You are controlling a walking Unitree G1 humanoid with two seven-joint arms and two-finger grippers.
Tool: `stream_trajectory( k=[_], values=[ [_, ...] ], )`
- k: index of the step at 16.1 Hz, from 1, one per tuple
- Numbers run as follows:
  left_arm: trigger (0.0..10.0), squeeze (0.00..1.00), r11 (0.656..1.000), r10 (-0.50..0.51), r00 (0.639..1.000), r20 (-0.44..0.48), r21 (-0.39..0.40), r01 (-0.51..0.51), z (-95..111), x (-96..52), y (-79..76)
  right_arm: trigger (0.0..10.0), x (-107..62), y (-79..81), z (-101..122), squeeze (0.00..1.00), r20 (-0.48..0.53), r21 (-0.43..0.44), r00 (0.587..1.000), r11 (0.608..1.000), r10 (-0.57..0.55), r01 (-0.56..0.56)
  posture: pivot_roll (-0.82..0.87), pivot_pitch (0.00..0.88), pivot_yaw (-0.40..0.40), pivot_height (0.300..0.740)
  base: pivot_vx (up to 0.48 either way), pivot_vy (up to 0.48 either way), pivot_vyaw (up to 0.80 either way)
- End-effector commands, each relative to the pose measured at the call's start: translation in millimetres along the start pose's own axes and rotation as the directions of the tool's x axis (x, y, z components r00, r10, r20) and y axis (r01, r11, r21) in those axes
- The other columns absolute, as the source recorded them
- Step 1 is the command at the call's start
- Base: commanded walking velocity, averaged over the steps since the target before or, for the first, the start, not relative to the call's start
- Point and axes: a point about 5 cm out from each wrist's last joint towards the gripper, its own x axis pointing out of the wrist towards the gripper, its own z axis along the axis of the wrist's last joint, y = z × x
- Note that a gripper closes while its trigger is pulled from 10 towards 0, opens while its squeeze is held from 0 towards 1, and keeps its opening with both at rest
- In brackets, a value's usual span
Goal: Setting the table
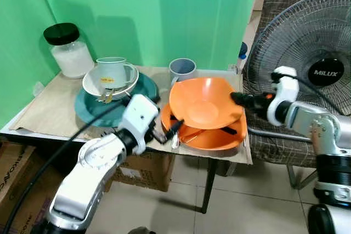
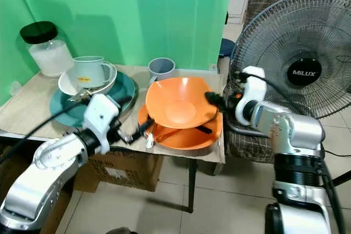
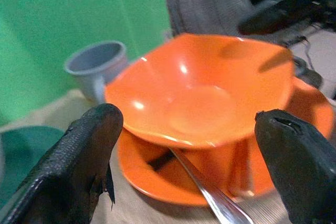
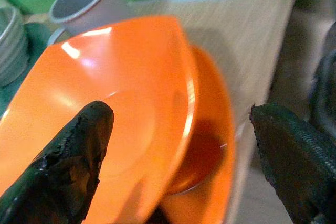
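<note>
Orange bowl (image 1: 202, 102) sits tilted on an orange plate (image 1: 211, 135) at the table's (image 1: 49, 110) near right edge, a metal spoon (image 3: 210, 195) lying under it. "MILUX" reads white on the hub of the standing fan (image 1: 328, 73) to the right. Left gripper (image 1: 171, 129) reaches in low from the front, fingers spread toward the plate's rim. Right gripper (image 1: 237, 100), forearm level, has its fingers parted astride the bowl's right rim. A grey mug (image 1: 182, 69) stands just behind.

- We read "MILUX" in white letters on the black hub of the fan (image 1: 328, 73).
- We cannot make out the small yellow mark on the pale mug (image 1: 113, 72).
</note>
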Motion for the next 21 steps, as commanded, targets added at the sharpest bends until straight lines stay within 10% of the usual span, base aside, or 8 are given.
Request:
stream_trajectory(
  k=[1,3,4,5,6,21],
  values=[
    [10.0,0.0,1.0,-0.031,1.0,-0.002,0.002,0.031,1,-1.4,-2.5,10.0,4.4,1.6,0,0.0,-0.026,0.039,1.0,0.999,-0.005,0.006,-0.07,0.0,0.039,0.74,0.0,0.0,0.0],
    [10.0,0.0,0.999,-0.032,0.999,-0.012,0.008,0.032,-1,-2.3,-2.4,10.0,9.5,0.1,-5,0.0,-0.066,0.088,0.997,0.995,-0.047,0.052,-0.06,0.0,0.037,0.74,0.0,0.0,0.0],
    [10.0,0.0,0.999,-0.036,0.999,-0.016,0.008,0.036,-2,-2.5,-3.5,3.6,10.7,1.0,-6,0.0,-0.079,0.124,0.996,0.991,-0.046,0.055,-0.07,0.0,0.038,0.74,0.0,0.0,0.0],
    [10.0,0.0,0.999,-0.039,0.999,-0.016,0.008,0.039,-2,-2.2,-4.1,0.7,10.8,1.1,-7,0.0,-0.091,0.135,0.995,0.989,-0.047,0.059,-0.07,0.0,0.038,0.74,0.0,0.0,0.0],
    [10.0,0.0,0.999,-0.04,0.999,-0.015,0.011,0.04,-1,-2.0,-4.3,0.0,10.8,1.4,-7,0.0,-0.094,0.145,0.995,0.988,-0.043,0.056,-0.07,0.0,0.038,0.74,0.0,0.0,0.0],
    [10.0,0.0,0.999,-0.017,0.999,-0.034,0.03,0.018,-6,-3.6,-6.0,0.0,14.1,-0.3,-19,0.0,-0.161,0.259,0.986,0.963,-0.04,0.081,-0.06,0.0,0.028,0.74,0.0,0.0,0.0]
  ],
)
